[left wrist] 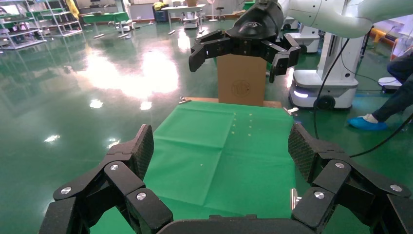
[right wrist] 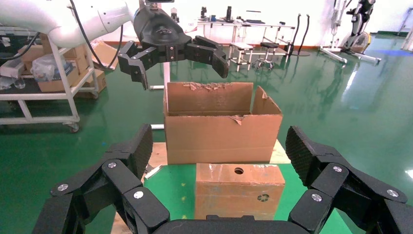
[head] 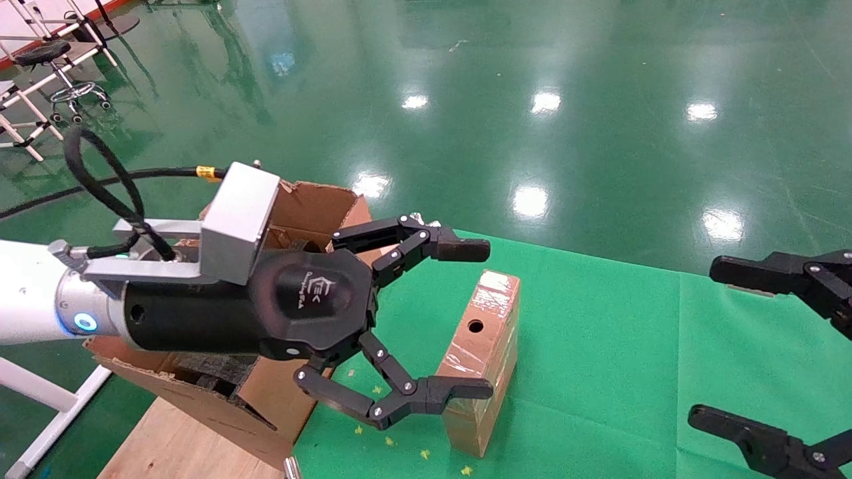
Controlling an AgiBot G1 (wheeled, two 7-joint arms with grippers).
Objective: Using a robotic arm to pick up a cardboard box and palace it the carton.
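Brown taped cardboard box (head: 480, 359) is stood on the green cloth (head: 599, 346), just beside the carton (head: 313, 206). The left gripper (head: 466, 319) is held spread above it, clamping nothing. A tip-over could be caused by 1 finger clipping the box's end.

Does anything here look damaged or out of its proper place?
Yes. The carton has torn, ragged flap edges along its top rim. The taped box looks intact, standing on its short side on the green cloth. The left tool hangs open above it.
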